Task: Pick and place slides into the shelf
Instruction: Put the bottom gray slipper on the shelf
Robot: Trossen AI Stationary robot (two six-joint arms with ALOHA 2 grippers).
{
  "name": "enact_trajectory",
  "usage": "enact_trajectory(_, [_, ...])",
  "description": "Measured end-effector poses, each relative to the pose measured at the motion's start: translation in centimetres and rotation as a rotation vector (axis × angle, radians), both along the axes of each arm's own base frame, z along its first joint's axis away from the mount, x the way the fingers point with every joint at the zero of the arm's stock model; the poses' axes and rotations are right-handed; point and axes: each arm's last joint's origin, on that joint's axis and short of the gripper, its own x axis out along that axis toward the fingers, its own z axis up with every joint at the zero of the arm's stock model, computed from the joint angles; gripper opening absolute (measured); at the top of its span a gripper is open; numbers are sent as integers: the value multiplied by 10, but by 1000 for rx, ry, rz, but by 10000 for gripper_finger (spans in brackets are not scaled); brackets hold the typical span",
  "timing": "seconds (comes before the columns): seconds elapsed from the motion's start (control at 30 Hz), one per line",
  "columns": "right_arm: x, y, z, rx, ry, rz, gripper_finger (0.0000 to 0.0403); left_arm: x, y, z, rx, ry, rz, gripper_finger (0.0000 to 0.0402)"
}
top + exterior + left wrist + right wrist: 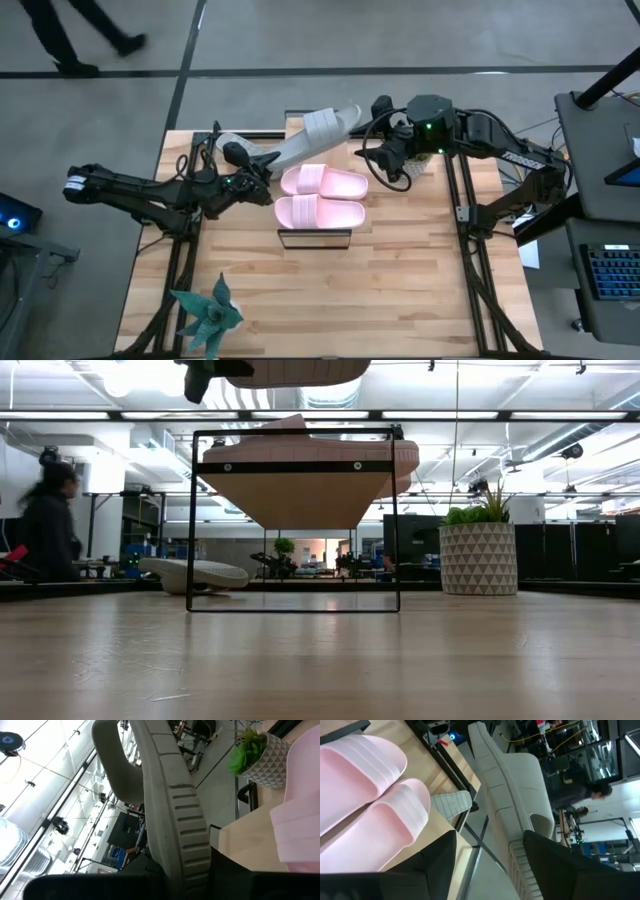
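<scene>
My left gripper [262, 190] was clamped on the heel of a grey slide [312, 138], holding it in the air over the shelf's [315, 238] far left end. Two pink slides [322, 197] lay side by side on the shelf's top. At the far right, my right gripper [385, 160] stood part open beside the grey slide's toe. Another grey slide [193, 573] lay on the table's far left.

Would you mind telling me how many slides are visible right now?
4: two pink slides side by side on the shelf, one grey slide held aloft by the left hand, another grey slide on the table.
</scene>
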Motion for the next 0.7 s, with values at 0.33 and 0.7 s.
enact_trajectory(0.33, [1, 6, 1, -69, 4, -8, 230, 0, 1, -1, 0, 1, 0, 32])
enact_trajectory(0.7, [2, 6, 2, -86, -7, -29, 231, 1, 2, -1, 1, 4, 3, 31])
